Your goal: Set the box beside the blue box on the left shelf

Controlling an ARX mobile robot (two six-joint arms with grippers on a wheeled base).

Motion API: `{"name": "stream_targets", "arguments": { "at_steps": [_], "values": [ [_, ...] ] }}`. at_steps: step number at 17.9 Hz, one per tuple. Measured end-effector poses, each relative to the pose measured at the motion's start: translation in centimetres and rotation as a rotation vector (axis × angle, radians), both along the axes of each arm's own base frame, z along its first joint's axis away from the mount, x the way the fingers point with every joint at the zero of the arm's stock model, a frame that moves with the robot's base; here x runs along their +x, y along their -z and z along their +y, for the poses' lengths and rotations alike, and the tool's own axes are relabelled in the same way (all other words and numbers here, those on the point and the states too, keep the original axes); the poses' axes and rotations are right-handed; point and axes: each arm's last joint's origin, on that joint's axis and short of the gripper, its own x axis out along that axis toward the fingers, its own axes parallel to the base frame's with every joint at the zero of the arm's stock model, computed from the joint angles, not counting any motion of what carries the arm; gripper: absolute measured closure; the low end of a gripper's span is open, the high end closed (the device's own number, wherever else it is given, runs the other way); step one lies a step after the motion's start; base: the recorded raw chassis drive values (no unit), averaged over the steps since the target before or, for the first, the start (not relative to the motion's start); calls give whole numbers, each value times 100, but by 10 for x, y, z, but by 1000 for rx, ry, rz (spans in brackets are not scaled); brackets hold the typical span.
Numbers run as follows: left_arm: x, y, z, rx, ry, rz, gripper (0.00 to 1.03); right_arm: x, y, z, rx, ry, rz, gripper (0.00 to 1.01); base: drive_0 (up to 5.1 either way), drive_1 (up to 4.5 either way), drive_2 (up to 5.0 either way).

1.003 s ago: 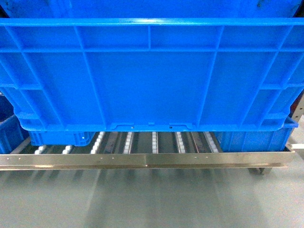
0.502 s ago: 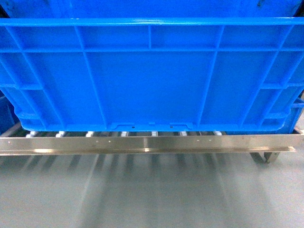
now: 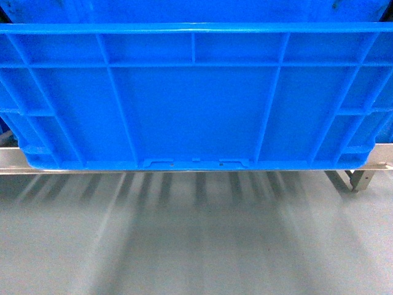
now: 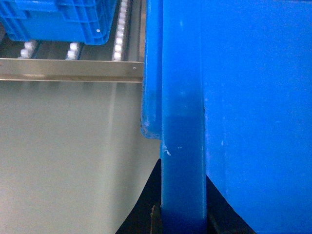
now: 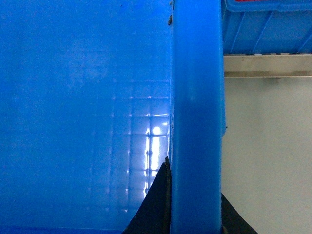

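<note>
I see the box (image 3: 193, 98) level, its long axis across my head view, ribbed wall facing me, short of the left shelf (image 4: 68, 69) front rail, left gripper (image 4: 181, 222) and right gripper (image 5: 192, 214) each clamped on an end rim.

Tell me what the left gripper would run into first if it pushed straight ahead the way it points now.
Most likely the left shelf's steel front rail, crate first, since the left gripper is clamped on the box's rim. Depth is hard to judge.

A warehouse or factory floor: steel roller rack (image 4: 68, 69), blue plastic crates (image 4: 58, 19), smooth grey floor (image 3: 196, 239)
</note>
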Motion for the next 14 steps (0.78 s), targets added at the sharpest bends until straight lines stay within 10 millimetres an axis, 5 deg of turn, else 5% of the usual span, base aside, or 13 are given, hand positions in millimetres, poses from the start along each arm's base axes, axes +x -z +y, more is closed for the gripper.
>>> {"name": "stream_targets", "arguments": {
  "at_steps": [14],
  "values": [
    [0,1,0,1,0,5,97,0,2,0,0,-1,7,93,0,0,0]
  ]
}}
